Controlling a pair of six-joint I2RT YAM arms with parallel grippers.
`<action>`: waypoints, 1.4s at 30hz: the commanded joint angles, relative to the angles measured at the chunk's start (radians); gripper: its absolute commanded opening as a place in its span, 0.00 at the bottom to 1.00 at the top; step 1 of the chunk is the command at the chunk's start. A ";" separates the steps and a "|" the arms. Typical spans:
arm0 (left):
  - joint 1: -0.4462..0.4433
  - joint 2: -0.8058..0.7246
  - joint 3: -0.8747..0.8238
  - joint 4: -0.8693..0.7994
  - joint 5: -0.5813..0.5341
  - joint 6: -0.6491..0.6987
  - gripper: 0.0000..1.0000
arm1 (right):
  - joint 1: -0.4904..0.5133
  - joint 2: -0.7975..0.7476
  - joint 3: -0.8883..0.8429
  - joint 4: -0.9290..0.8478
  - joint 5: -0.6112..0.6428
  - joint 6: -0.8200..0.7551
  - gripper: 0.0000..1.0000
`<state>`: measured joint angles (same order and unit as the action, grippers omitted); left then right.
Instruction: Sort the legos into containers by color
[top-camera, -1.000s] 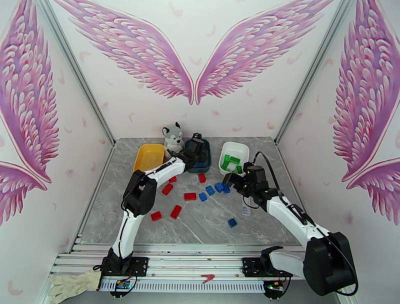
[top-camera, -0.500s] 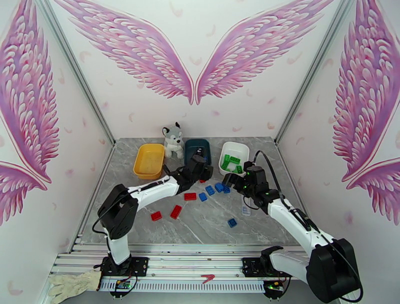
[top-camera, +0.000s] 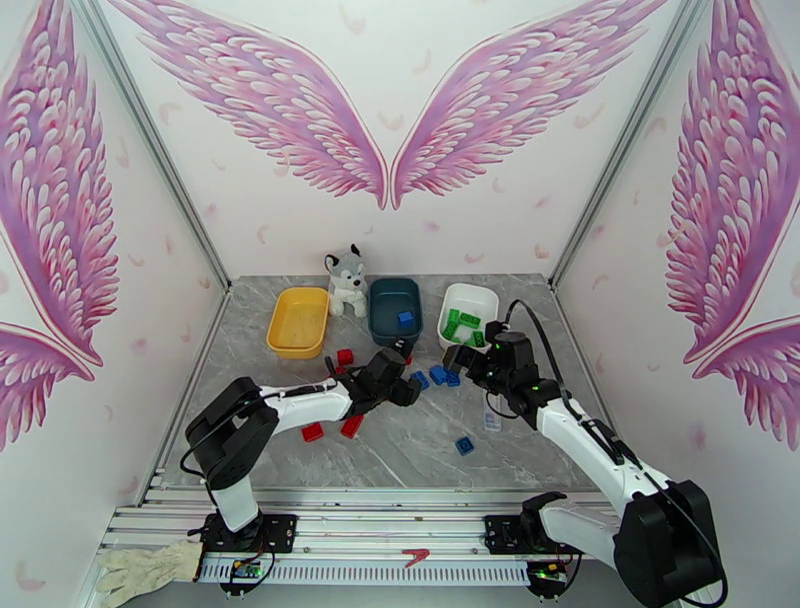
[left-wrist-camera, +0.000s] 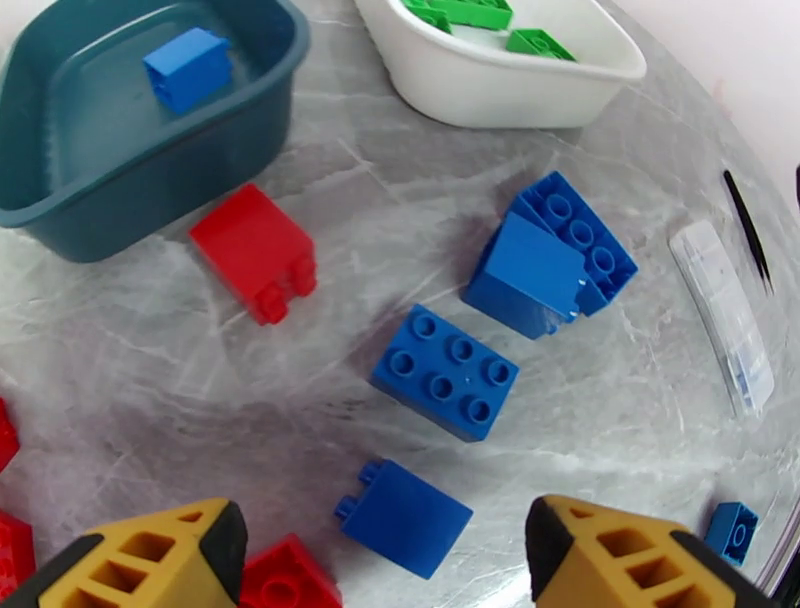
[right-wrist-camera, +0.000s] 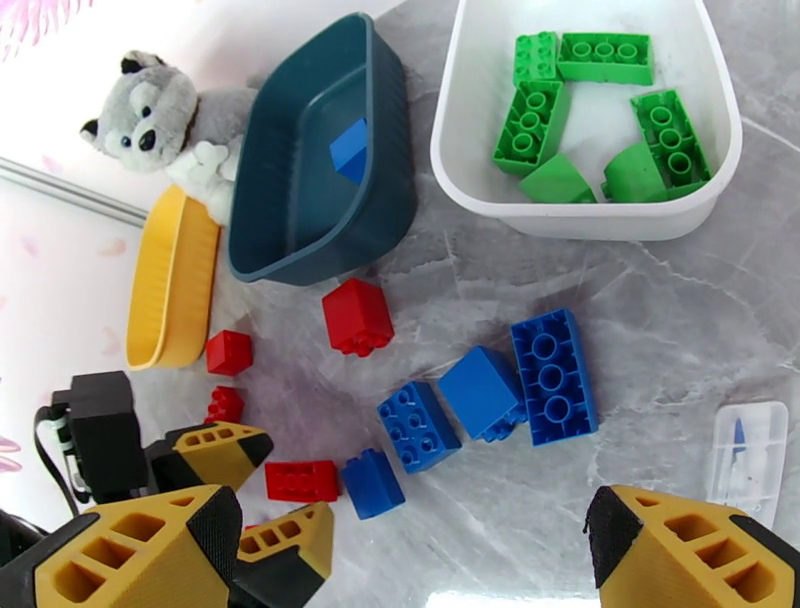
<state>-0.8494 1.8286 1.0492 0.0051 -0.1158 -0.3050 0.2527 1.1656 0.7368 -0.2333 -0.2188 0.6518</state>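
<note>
On my top view the three trays line the 12 o'clock side of the marble table (top-camera: 400, 465). The yellow tray (top-camera: 297, 352) sits toward 11, the teal tray (top-camera: 393, 341) at 12 and the white tray (top-camera: 470, 298) toward 1, with a husky plush (top-camera: 347, 280) between yellow and teal. One blue brick (left-wrist-camera: 187, 68) lies in the teal tray, and the green bricks (right-wrist-camera: 590, 110) lie in the white one. My left gripper (left-wrist-camera: 383, 545) hangs low at mid-table, jaws spread wide and gripping nothing. A loose blue brick (left-wrist-camera: 400, 518) lies on the marble under the gap. Three more blue bricks (left-wrist-camera: 445, 372) lie just past it toward 1. A red brick (left-wrist-camera: 255, 252) lies just beside the teal tray's 6 o'clock wall. My right gripper (right-wrist-camera: 410, 540) hovers at the cluster's 3 o'clock side, jaws fully apart and empty. Other red bricks (top-camera: 312, 432) lie toward 8, and a lone small blue brick (top-camera: 464, 445) lies toward 5.
</note>
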 joint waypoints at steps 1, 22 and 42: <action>0.005 0.063 0.037 0.009 0.030 0.039 0.78 | 0.005 -0.006 -0.007 0.029 -0.031 0.006 0.97; -0.003 0.211 0.233 -0.261 0.038 0.147 0.73 | 0.003 -0.014 -0.003 0.007 0.006 0.000 0.97; -0.074 0.218 0.248 -0.304 -0.080 0.145 0.55 | 0.003 -0.003 -0.004 0.003 0.028 0.002 0.96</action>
<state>-0.9211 2.0281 1.2850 -0.2943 -0.1665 -0.1574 0.2527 1.1656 0.7361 -0.2199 -0.2161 0.6544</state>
